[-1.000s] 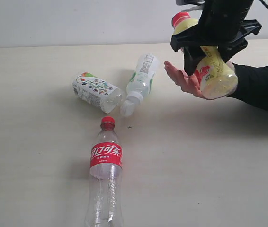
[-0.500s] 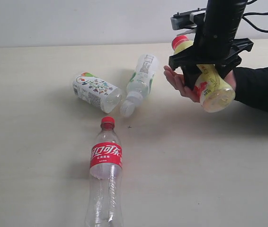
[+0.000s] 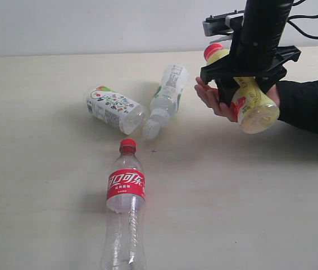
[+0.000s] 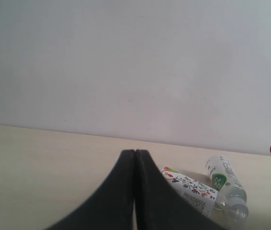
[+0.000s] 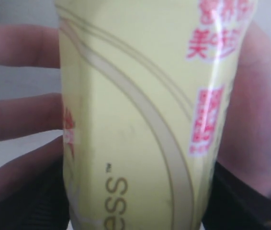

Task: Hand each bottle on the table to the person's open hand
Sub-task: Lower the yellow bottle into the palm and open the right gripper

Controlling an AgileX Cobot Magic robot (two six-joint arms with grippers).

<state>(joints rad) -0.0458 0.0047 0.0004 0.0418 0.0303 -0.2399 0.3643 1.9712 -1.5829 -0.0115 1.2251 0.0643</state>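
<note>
My right gripper [image 3: 243, 84] is shut on the yellow-wrapped red-cap bottle [image 3: 255, 109], holding it tilted against the person's open hand [image 3: 210, 94]. In the right wrist view the yellow bottle [image 5: 140, 110] fills the frame between my dark fingers [image 5: 23, 206], with the hand's fingers [image 5: 16, 45] and palm [image 5: 257, 110] behind it. The cola bottle [image 3: 125, 194], the stubby white bottle [image 3: 111, 108] and the slim green-white-label bottle [image 3: 167, 94] lie on the table [image 3: 35, 197]. My left gripper [image 4: 135, 153] is shut and empty, high over the table, short of the stubby bottle [image 4: 195, 190] and slim bottle [image 4: 224, 176].
The person's black-sleeved arm [image 3: 310, 104] reaches in from the right edge. A pale wall [image 3: 91, 25] runs behind the table's far edge. The left gripper does not show in the exterior view.
My right gripper has come down and slightly left with the yellow bottle, bringing it into the person's palm. In the last half second it has hardly moved. The other bottles lie as before.
</note>
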